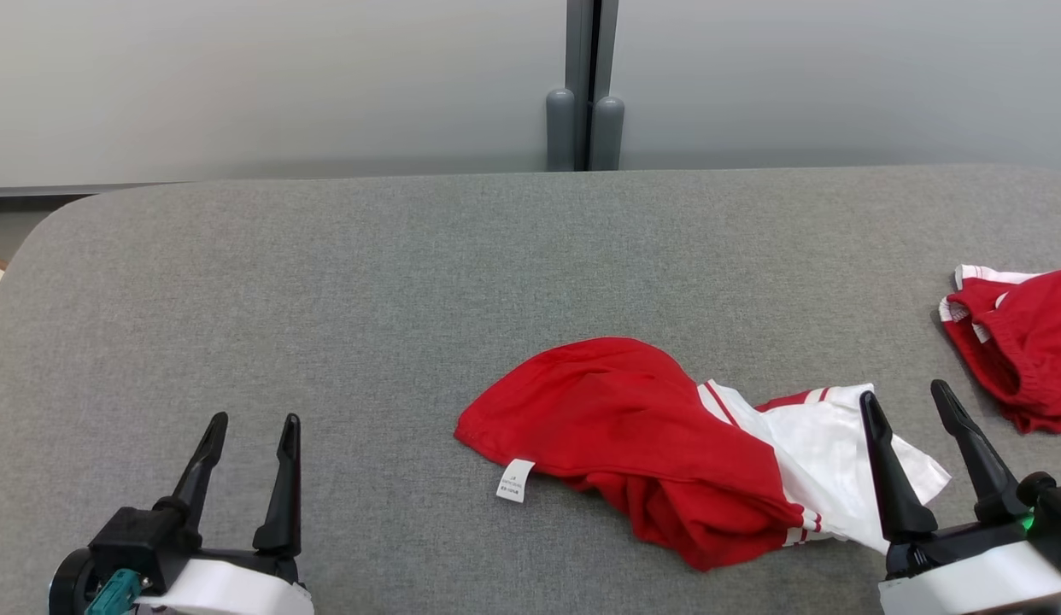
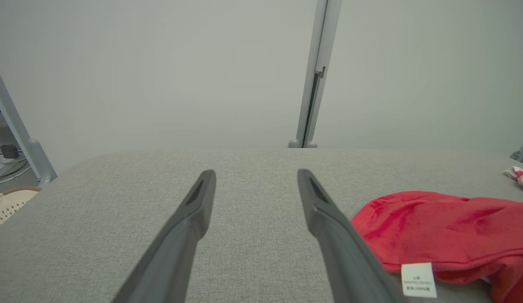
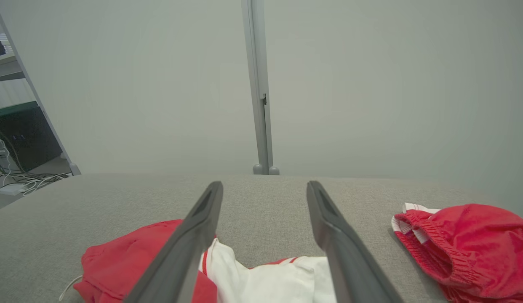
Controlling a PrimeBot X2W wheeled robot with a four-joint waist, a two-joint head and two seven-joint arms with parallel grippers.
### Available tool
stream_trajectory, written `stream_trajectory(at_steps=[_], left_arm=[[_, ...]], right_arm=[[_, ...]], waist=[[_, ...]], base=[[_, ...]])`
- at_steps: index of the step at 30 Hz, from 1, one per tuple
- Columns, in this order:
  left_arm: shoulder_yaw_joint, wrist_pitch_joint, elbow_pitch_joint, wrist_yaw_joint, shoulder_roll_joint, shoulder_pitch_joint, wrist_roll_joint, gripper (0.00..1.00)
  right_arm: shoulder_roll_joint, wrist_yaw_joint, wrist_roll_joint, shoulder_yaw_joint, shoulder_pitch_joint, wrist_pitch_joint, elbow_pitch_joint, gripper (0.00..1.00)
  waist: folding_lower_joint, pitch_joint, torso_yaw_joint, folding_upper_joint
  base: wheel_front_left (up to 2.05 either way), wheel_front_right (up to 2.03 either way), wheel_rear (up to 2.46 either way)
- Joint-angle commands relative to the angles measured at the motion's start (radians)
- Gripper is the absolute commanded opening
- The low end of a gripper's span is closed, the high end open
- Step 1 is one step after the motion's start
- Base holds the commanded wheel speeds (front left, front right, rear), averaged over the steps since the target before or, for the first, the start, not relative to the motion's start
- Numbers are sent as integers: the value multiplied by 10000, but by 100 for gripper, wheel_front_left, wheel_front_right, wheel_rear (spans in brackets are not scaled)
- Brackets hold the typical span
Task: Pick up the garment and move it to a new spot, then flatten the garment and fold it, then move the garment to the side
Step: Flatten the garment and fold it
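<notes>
Item: crumpled garment (image 1: 633, 410), front-right of surface (image 1: 325, 282). Left jaws, right jaws: held apart, empty. Risk: second garment (image 1: 1022, 342), right edge, may be seized instead.

Grey partitions (image 1: 283, 85) are enclosing a cloth-covered table (image 1: 325, 282), cables (image 3: 21, 182) are trailing over the floor (image 3: 51, 167): seemingly a lab.

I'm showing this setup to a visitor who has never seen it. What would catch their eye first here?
A crumpled red and white garment lies right of centre on the grey table, its white label at the near edge. A second red garment with white trim sits at the table's right edge. The left claw and right claw stand open, empty, at the near side, the right one by the white end.
</notes>
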Motion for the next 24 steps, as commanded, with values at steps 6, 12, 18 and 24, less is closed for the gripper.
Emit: stream_trajectory(at_steps=[6,12,18,24], left_arm=[[-752,725,174,-678,-114,-1228,-205,100],[-1596,1510,1509,-1491,-415,-2509,-488,100],[-2153,2196,3677,-1854,-633,-3379,-952,100],[-2237,2414,4863,-1933,-562,-3716,-1344,0]], right_arm=[[57,-1,-16,62,-394,-52,1,100],[161,-1,-88,95,-608,-62,17,100],[362,-1,-120,-12,-631,-89,106,100],[335,-1,-22,-363,-546,92,266,100]], waist=[[-1,475,-160,-1],[-1,986,-514,-1],[-1,1368,-872,-1],[-1,1641,-1142,-1]], base=[[0,0,0],[0,0,0],[0,0,0],[0,0,0]])
